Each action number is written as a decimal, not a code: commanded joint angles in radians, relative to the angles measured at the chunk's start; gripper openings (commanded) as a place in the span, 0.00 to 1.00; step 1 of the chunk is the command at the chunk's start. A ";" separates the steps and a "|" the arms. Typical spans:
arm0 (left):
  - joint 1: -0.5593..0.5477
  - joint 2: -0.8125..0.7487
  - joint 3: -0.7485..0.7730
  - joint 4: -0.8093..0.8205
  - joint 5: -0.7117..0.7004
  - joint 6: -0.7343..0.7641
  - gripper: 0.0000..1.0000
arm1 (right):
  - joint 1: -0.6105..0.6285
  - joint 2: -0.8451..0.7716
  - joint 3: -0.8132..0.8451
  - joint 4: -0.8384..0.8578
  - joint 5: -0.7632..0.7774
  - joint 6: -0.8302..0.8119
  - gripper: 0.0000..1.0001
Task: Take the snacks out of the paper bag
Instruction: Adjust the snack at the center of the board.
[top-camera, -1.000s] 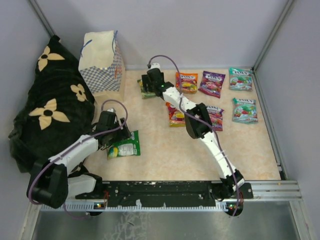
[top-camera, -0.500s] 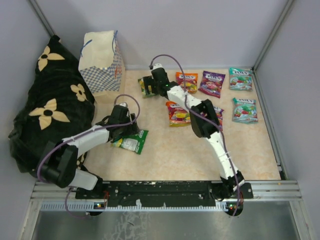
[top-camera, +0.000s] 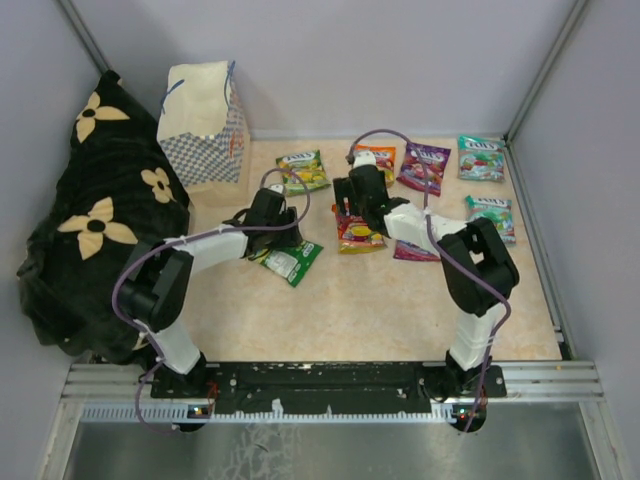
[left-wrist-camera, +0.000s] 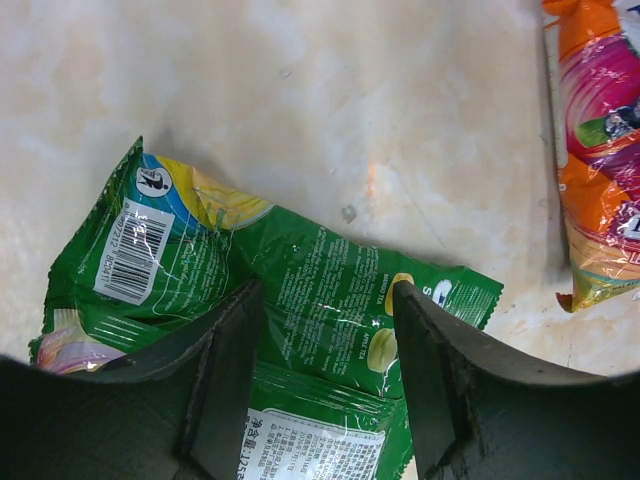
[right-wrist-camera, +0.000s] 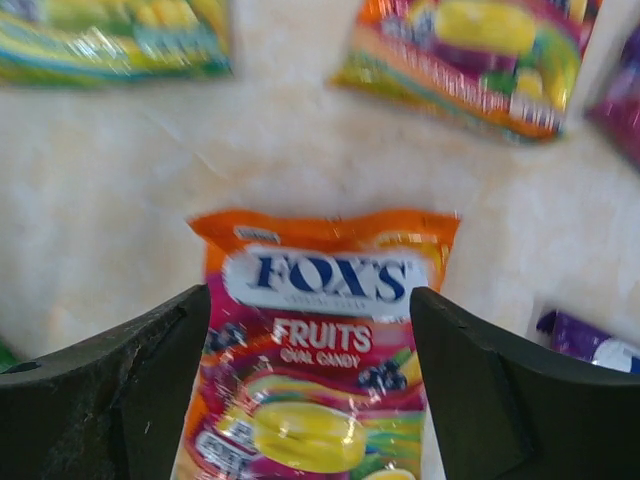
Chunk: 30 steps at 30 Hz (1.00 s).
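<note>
Snacks are lying spread over the bench (top-camera: 330, 310), outside the bag (top-camera: 205, 125), which is standing upright at the far left corner beside a black cloth (top-camera: 100, 220). The left hand (top-camera: 277, 238) is hovering low over a green pouch (top-camera: 293, 263) that is lying barcode side up near the bench's middle. Its fingers (left-wrist-camera: 225, 380) are standing apart, straddling the pouch's middle and pinching nothing; whether they are touching it I cannot tell. The right hand (top-camera: 352, 210) is hanging wide open, holding nothing, just above an orange pouch (right-wrist-camera: 320, 400) lying face up. More pouches, green, orange, purple and teal, are lying farther back and to the right.
</note>
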 joint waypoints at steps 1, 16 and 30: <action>-0.017 0.073 0.032 -0.046 0.055 0.085 0.61 | -0.034 0.020 -0.069 0.051 0.013 0.019 0.81; -0.052 -0.059 0.142 -0.061 0.052 0.238 0.77 | -0.094 -0.092 -0.210 0.007 0.048 0.107 0.85; 0.115 -0.167 0.058 -0.132 0.097 0.141 0.84 | 0.155 -0.520 -0.506 0.275 -0.295 -0.614 0.99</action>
